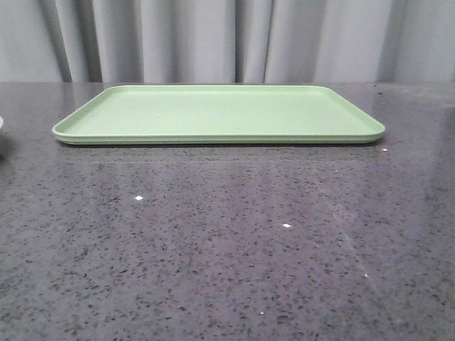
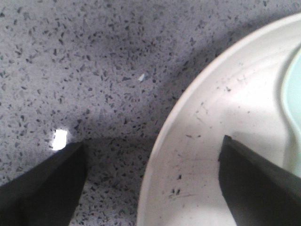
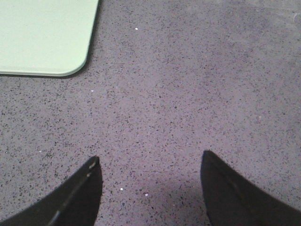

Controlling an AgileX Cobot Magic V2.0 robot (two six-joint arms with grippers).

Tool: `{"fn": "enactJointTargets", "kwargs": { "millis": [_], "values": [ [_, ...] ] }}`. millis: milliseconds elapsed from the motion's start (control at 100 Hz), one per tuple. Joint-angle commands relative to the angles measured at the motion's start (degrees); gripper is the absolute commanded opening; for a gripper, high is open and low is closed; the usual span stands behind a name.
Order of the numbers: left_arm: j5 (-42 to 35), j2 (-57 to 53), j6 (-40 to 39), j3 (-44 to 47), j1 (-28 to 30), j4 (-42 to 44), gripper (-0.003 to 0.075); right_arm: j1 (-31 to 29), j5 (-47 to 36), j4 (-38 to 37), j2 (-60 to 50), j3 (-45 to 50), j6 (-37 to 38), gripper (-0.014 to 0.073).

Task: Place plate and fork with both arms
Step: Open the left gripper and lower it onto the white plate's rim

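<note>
Front view: light green tray [image 1: 217,114] lying flat on the dark speckled surface [image 1: 227,249], upper half of frame; a pale sliver at the far left edge, too little to identify. Left wrist view: left gripper [image 2: 150,181], jaws spread wide, nothing held; plate [image 2: 211,141] fills the lower right, its rim passing between the jaws, one jaw over the dish, the other over bare surface; pale blue-green item [image 2: 294,99] at right edge inside the plate. Right wrist view: right gripper [image 3: 150,188], jaws wide apart, empty, over bare surface; tray corner upper left.
</note>
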Motion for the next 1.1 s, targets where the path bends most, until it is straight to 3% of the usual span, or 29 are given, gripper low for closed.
{"fn": "enactJointTargets", "kwargs": {
  "millis": [0,280,700,920,1090],
  "values": [
    [-0.45,-1.31,-0.07,-1.36,-0.03,-1.09,0.0492,-0.39,-3.65,-0.27,0.66,-1.96,-0.68,0.0465],
    [-0.14,-1.31,-0.07,-1.36,-0.03,-0.84,0.031,-0.39,-3.65,-0.27,0.66,-1.96,-0.68,0.0465],
    [1.46,-1.31,-0.07,-1.36,-0.03,-0.84,0.0146,-0.39,-3.65,-0.27,0.66,-1.96,-0.68,0.0465],
    [1.58,-1.31,-0.07,-1.36,-0.03,-0.69,-0.0013,-0.39,-3.65,-0.27,0.66,-1.96,-0.68,0.0465],
    [1.94,-1.31,-0.07,-1.36,0.08,-0.69,-0.002,-0.39,-3.65,-0.27,0.66,-1.96,-0.68,0.0465]
  ]
}}
